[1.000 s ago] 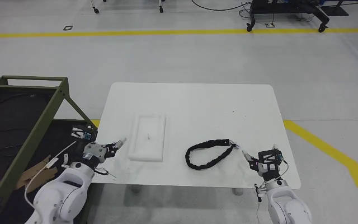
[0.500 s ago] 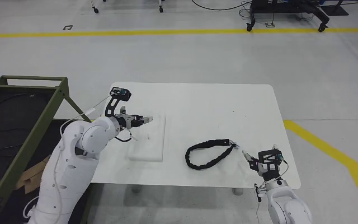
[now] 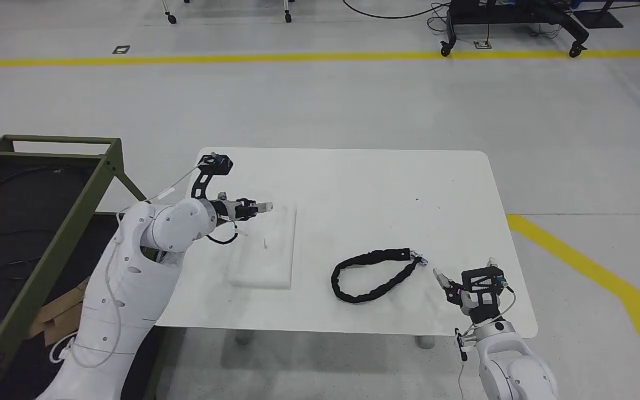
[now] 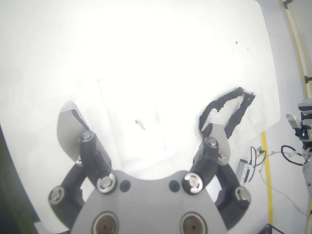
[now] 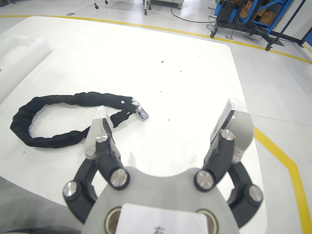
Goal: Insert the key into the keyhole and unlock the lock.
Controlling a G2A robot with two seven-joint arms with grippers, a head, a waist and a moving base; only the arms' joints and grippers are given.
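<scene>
Both grippers released, key untouched.
Left gripper hangs spread over the tray's 12 o'clock edge. Key lies mid-tray, chain lock at its 3 o'clock. Right gripper, fingers apart, sits at the lock's 3 o'clock.

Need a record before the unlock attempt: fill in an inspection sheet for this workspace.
Surface: white table, rounded corners.
Job's things: key lying in the white tray; black chain lock looped on the table, lock cylinder toward the right hand.
Clutter: dark specks on the table.
Hands: left hand open above the tray; right hand open, apart from the lock.
Cables: cables on the floor.
Surroundings: yellow floor line; green-framed cart.
</scene>
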